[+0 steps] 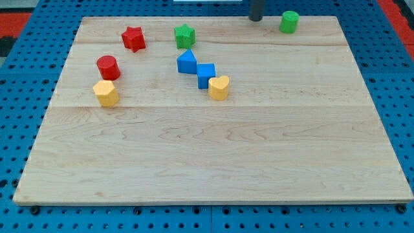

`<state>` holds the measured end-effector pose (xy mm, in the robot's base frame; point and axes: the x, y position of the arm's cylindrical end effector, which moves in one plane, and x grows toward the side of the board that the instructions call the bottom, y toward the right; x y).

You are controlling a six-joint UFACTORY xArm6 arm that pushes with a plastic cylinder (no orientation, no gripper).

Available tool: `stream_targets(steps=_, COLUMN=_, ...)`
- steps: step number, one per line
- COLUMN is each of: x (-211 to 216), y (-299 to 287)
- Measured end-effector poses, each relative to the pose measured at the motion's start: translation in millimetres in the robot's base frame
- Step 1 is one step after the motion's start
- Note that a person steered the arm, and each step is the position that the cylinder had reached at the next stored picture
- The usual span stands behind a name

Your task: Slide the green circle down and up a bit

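Note:
The green circle (289, 21) is a short green cylinder standing near the board's top edge, right of centre. My tip (256, 19) is the lower end of a dark rod coming in from the view's top. It stands just left of the green circle with a small gap between them, not touching.
On the wooden board (213, 162) a green star (184, 35) and a red star (133, 39) lie at top left. A red cylinder (107, 66) and a yellow hexagon (105, 93) lie at the left. Two blue blocks (187, 62) (206, 75) and a yellow heart (218, 87) form a diagonal near centre.

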<state>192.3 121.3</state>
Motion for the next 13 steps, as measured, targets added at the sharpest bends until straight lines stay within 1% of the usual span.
stream_targets(steps=1, x=0, y=19)
stream_targets(steps=2, x=73, y=44)
stream_targets(steps=3, x=66, y=161)
stream_targets(steps=4, x=1, y=201)
stream_targets(steps=5, x=-1, y=197)
stream_targets(steps=6, x=0, y=122)
stream_targets(steps=7, x=3, y=19)
stream_targets(steps=8, x=24, y=-55)
stream_targets(steps=9, x=49, y=-45)
stream_targets(steps=10, x=48, y=-63)
stream_targets(steps=11, x=25, y=3)
stream_targets(steps=12, x=69, y=64)
stream_targets(steps=13, x=115, y=-14)
